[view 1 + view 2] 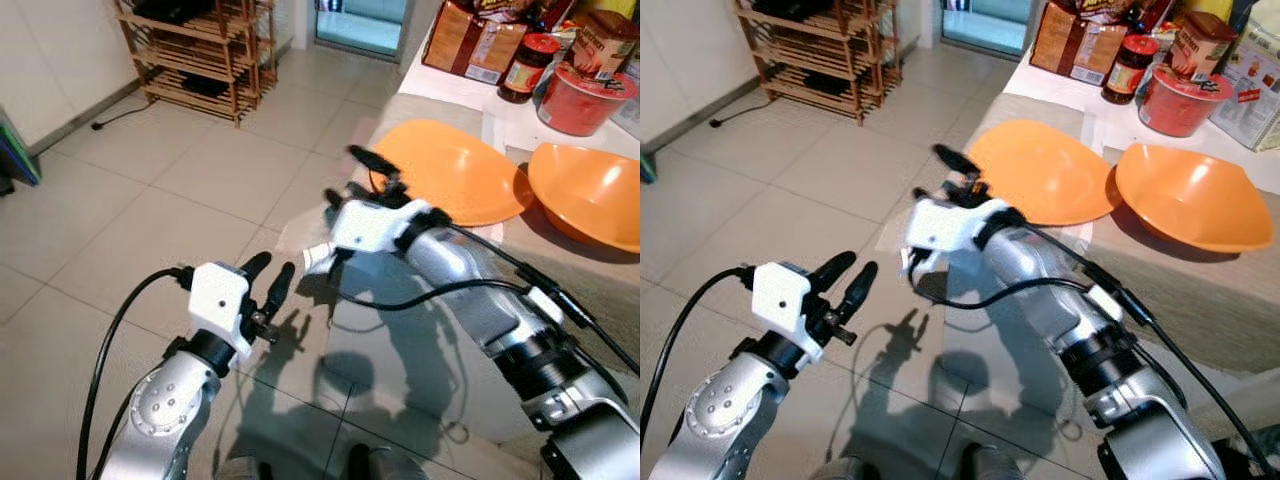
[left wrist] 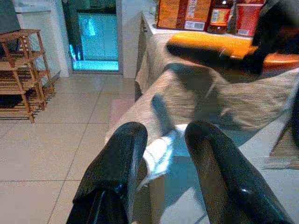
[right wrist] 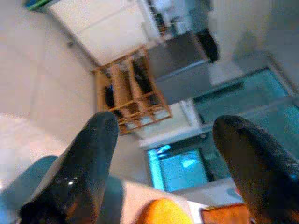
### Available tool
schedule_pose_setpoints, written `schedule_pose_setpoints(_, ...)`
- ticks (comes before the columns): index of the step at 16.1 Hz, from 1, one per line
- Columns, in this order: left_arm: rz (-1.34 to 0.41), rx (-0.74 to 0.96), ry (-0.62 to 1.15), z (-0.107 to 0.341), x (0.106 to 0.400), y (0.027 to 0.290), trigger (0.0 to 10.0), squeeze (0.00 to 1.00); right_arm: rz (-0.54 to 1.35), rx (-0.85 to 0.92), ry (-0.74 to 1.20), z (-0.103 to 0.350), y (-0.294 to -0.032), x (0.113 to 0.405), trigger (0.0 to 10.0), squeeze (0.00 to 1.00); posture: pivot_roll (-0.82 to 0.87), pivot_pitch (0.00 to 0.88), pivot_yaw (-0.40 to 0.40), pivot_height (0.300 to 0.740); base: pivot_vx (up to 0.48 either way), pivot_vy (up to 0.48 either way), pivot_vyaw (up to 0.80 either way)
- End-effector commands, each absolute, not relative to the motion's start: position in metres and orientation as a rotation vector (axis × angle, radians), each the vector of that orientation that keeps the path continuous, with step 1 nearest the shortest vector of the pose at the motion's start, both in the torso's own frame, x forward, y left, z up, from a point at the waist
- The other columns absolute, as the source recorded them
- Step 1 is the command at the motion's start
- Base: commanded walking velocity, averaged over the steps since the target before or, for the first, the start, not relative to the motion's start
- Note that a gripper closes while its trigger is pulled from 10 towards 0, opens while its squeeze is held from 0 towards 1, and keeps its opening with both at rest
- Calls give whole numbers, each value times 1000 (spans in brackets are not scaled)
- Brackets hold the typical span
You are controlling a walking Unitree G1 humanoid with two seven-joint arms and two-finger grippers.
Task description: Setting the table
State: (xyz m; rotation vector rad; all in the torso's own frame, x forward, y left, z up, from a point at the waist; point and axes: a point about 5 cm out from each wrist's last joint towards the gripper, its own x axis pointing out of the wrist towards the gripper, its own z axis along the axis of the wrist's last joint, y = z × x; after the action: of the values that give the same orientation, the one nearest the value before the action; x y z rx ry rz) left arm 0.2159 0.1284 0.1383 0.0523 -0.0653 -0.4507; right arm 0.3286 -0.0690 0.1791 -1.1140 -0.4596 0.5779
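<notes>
Left eye view, right hand spread wide, just beside orange plate

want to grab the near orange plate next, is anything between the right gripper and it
Nothing visible stands in the way. The right gripper, fingers open, hovers at the table corner right beside the near orange plate, with only bare tablecloth between them. The left gripper hangs lower, off the table edge.

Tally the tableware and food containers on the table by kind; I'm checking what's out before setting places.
Orange plates: 2
Dark jar with red lid: 1
Red tub: 1
Brown packet: 1
Brown canister: 1
White carton: 1
Total: 7, plus more packets at the back
</notes>
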Motion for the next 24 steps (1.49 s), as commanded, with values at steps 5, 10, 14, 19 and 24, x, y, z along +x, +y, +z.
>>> schedule_pose_setpoints(5, -475, 40, -70, 142, 206, 123, 10000, 0, 434, -1260, -273, 157, -99, 342, 10000, 0, -10, 198, -41, 740, 0, 0, 0)
schedule_pose_setpoints(10, -499, 29, -72, 145, 201, 117, 10000, 0, 395, -1295, -308, 163, -98, 347, 10000, 0, -17, 216, -40, 740, 0, 0, 0)
schedule_pose_setpoints(14, -504, 20, -69, 145, 198, 114, 10000, 0, 345, -1341, -250, 161, -110, 352, 8157, 0, -17, 226, -44, 740, 0, 0, 0)
schedule_pose_setpoints(19, -496, 18, -66, 146, 197, 113, 10000, 0, 322, -1322, -158, 155, -118, 353, 0, 0, -16, 226, -46, 740, 0, 0, 0)
schedule_pose_setpoints(24, -497, 17, -67, 146, 197, 113, 10000, 0, 294, -1296, -169, 162, -118, 355, 0, 0, -16, 222, -43, 740, 0, 0, 0)
